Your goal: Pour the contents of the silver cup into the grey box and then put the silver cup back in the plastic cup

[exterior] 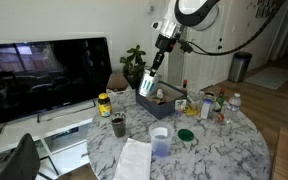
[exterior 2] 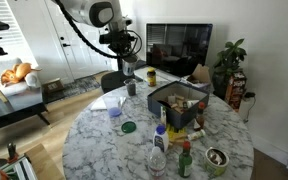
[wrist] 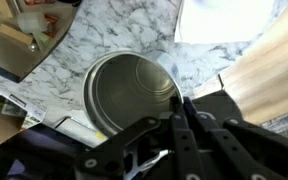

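With the pincer (wrist: 179, 110) pinched shut on the rim of the short shiny silver metal cup (wrist: 124, 92), seemingly empty and held above the marble bench (wrist: 114, 35) beside the dark grey square box (exterior: 156, 108), centre it over the translucent bluish plastic cup (exterior: 160, 137) before lowering.
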Available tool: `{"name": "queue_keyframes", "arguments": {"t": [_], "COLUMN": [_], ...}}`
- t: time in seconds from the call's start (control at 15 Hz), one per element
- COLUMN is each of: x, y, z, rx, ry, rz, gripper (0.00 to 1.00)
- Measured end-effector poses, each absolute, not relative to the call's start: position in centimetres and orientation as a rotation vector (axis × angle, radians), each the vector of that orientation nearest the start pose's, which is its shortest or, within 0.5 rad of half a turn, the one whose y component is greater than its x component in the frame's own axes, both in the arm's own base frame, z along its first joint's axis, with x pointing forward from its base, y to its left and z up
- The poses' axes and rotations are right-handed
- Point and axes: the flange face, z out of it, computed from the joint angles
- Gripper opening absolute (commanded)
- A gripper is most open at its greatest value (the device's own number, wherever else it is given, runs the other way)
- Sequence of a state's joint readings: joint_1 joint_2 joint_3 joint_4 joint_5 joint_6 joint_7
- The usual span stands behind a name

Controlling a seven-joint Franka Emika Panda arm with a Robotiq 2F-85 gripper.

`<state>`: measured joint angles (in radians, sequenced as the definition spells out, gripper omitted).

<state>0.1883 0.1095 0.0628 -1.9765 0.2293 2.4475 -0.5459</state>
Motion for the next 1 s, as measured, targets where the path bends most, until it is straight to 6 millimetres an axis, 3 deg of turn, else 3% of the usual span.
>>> {"name": "queue_keyframes", "arguments": {"t": [0.33, 0.73, 1.0], "x": [56.1, 56.2, 54.5], "y": [17.9, 18.0, 20.8], "z": [44.1, 44.3, 42.9], "rx": [-2.802, -2.802, -2.728], "ry": [-1.234, -1.239, -1.409], "rz": [-0.316, -0.317, -0.173], "gripper": [0.04, 0.01, 0.01]}}
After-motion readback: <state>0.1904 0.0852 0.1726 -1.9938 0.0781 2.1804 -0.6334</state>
